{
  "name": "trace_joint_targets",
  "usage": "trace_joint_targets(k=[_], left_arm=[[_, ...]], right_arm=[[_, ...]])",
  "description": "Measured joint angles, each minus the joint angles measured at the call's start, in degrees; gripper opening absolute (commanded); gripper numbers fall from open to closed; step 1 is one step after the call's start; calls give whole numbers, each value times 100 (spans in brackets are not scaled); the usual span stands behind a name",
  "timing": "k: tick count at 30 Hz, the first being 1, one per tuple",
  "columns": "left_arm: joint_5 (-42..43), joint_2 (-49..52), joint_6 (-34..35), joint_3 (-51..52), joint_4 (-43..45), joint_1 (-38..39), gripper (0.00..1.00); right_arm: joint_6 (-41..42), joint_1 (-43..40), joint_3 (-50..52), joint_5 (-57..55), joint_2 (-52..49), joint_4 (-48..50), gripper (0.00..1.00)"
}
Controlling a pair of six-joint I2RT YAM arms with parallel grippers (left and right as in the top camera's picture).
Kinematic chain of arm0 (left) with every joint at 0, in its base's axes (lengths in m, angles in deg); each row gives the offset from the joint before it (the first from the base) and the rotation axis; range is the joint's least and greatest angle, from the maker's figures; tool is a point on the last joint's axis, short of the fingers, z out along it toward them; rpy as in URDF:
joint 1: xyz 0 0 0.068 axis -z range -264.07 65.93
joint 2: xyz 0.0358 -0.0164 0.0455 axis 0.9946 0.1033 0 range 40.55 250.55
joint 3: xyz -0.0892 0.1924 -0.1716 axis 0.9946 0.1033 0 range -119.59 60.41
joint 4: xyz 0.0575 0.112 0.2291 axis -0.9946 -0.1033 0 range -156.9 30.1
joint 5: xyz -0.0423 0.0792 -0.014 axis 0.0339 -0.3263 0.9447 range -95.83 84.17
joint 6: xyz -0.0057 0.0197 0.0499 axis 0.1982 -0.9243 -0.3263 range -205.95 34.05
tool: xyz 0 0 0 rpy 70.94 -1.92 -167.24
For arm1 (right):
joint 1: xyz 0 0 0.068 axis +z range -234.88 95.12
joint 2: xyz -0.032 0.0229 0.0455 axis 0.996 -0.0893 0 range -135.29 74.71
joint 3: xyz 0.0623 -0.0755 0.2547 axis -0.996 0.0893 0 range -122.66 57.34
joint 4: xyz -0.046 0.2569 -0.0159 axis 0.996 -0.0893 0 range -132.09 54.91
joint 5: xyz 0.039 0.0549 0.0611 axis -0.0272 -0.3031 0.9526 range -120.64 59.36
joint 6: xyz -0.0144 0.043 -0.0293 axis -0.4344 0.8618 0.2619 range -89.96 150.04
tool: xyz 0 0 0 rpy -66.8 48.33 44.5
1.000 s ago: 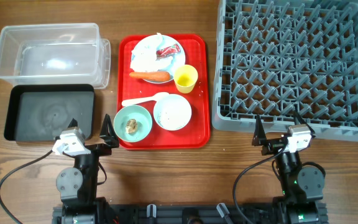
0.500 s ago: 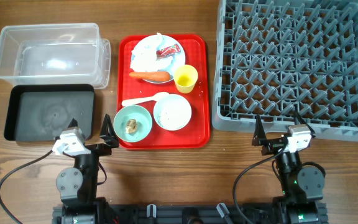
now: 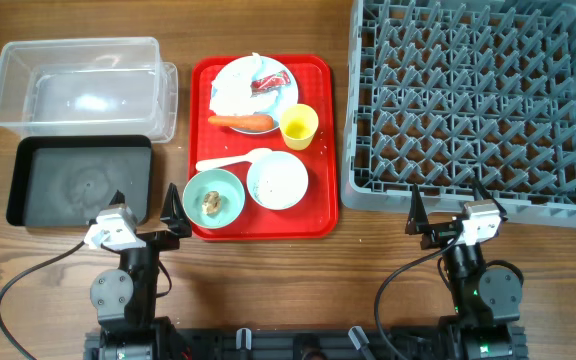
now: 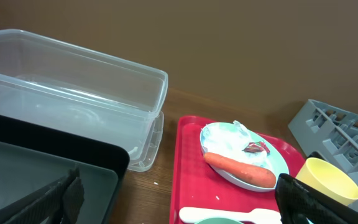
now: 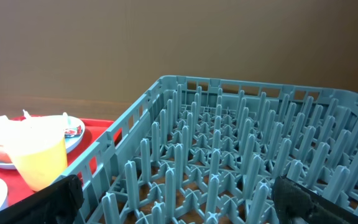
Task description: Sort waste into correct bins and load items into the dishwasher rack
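From overhead, nothing looked sorted or loaded yet. The clear plastic rectangular tub (image 3: 8, 95) at the far left corner of the counter (image 3: 288, 275) held nothing. Neither did the shallow black rectangular tray (image 3: 78, 185) just nearer along the left edge. The large grey plastic grid rack (image 3: 478, 100) filling the far right corner carried no dishes.

Everything sat on the flat red serving tray (image 3: 320, 150) mid-counter:
- the pale blue round plate (image 3: 244, 68), bearing the crumpled white napkin (image 3: 230, 97) and small red wrapper (image 3: 268, 83)
- the orange carrot (image 3: 241, 122) at the plate's near rim
- the small yellow cup (image 3: 299, 126)
- the white plastic spoon (image 3: 233, 160)
- the pale green bowl (image 3: 194, 188), holding the small brownish food lump (image 3: 211, 203)
- the pale blue bowl (image 3: 302, 182), with loose white rice grains (image 3: 273, 183)

The left gripper (image 3: 145, 203) and right gripper (image 3: 452, 208) hung at the near edge, jaws spread, gripping nothing.

In the left wrist view, tub and black tray showed bare insides, and the carrot lay against the plate. The dark fingers (image 4: 55, 199) stood wide apart with nothing between them.

In the right wrist view, the rack's pegs stood bare, with the cup beyond its left wall. The jaws there were wide apart too. All the waste and all five items appeared left to handle.
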Motion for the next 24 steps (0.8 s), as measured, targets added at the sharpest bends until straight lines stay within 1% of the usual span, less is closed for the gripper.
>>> trace_joint_targets(k=[12,16,18,20,24], left_arm=[[0,0,0,0,0,0,100],[0,0,0,2,22,-2,100],[0,0,0,20,225,0,100],[4,0,0,20,400,0,100],[131,11,0,-267,232,0,100]], right_arm=[[2,0,0,2,0,90,100],[31,0,2,186,-7,793,99],[195,0,0,251,-4,1290,99],[376,0,0,313,-4,1362,100],[575,0,-111,597,-44,1377,100]])
